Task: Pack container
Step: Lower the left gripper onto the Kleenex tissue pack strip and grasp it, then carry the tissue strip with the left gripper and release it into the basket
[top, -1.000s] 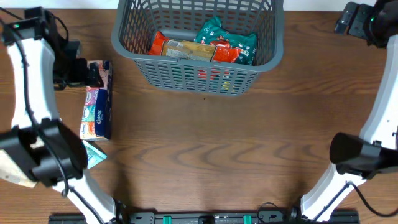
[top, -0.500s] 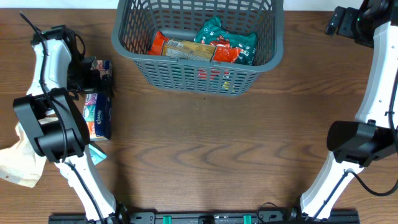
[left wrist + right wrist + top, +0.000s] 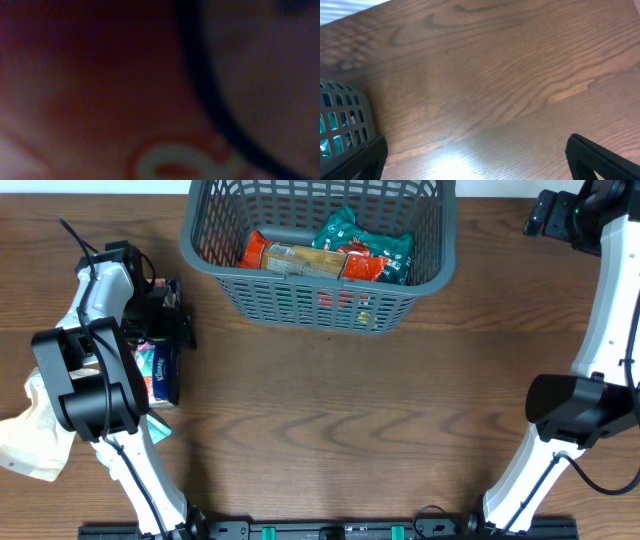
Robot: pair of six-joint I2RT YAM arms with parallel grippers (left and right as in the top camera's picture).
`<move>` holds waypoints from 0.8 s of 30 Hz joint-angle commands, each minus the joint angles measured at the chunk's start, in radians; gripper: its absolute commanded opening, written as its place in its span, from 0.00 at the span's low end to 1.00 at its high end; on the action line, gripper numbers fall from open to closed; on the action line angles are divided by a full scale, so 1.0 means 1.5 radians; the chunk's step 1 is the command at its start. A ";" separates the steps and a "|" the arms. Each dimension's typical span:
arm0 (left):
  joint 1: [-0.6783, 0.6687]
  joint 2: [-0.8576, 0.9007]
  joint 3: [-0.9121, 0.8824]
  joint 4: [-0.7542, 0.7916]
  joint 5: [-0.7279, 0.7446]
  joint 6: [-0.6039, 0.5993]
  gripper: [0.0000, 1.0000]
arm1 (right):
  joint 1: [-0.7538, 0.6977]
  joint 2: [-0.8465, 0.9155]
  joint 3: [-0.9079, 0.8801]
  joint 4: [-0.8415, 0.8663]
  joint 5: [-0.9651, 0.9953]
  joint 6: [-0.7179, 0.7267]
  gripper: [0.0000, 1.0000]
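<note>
The container (image 3: 318, 280), a dark-grey lattice basket, stands at the back centre and holds an orange-red packet (image 3: 290, 257) and a green packet (image 3: 365, 242). Its corner shows at the left of the right wrist view (image 3: 342, 117). A multicoloured tissue pack (image 3: 163, 365) lies on the table left of the basket. My left gripper (image 3: 165, 315) is down on the pack's far end; its wrist view is a dark red blur pressed close to the packaging, with its fingers hidden. My right gripper (image 3: 545, 212) hovers at the far right, open and empty (image 3: 475, 160).
A crumpled beige bag (image 3: 28, 435) lies at the left edge, and a small teal packet (image 3: 155, 428) lies just below the tissue pack. The table (image 3: 350, 410) is brown wood.
My left gripper has moved right and down onto the far end of the tissue pack. My right gripper shifted slightly left early on and has held still since.
</note>
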 commanded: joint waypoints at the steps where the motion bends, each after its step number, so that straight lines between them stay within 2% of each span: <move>1: 0.002 0.014 -0.028 -0.019 0.007 0.008 0.91 | -0.005 0.001 0.000 0.001 0.012 -0.007 0.99; 2: 0.002 0.012 -0.028 -0.024 0.007 0.007 0.84 | -0.005 0.001 0.000 0.002 0.012 -0.007 0.99; 4: 0.002 0.009 -0.027 -0.031 0.007 -0.012 0.63 | -0.005 0.001 0.000 0.004 0.012 -0.007 0.99; 6: 0.002 0.002 -0.027 -0.037 0.007 -0.035 0.53 | -0.005 0.001 0.000 0.006 0.012 -0.007 0.99; 9: 0.002 -0.017 -0.026 -0.040 0.007 -0.064 0.23 | -0.005 0.001 0.000 0.005 0.012 -0.015 0.99; 12: 0.002 -0.053 -0.019 -0.042 0.007 -0.089 0.09 | -0.005 0.001 0.000 0.006 0.012 -0.023 0.99; 13: 0.002 -0.072 -0.015 -0.043 0.007 -0.096 0.06 | -0.005 0.001 0.000 0.006 0.014 -0.024 0.99; 18: 0.002 -0.185 0.023 -0.060 0.007 -0.125 0.06 | -0.005 0.001 0.000 0.006 0.014 -0.036 0.99; 24: 0.001 -0.332 0.141 -0.078 0.007 -0.221 0.06 | -0.005 0.001 0.000 0.006 0.014 -0.036 0.99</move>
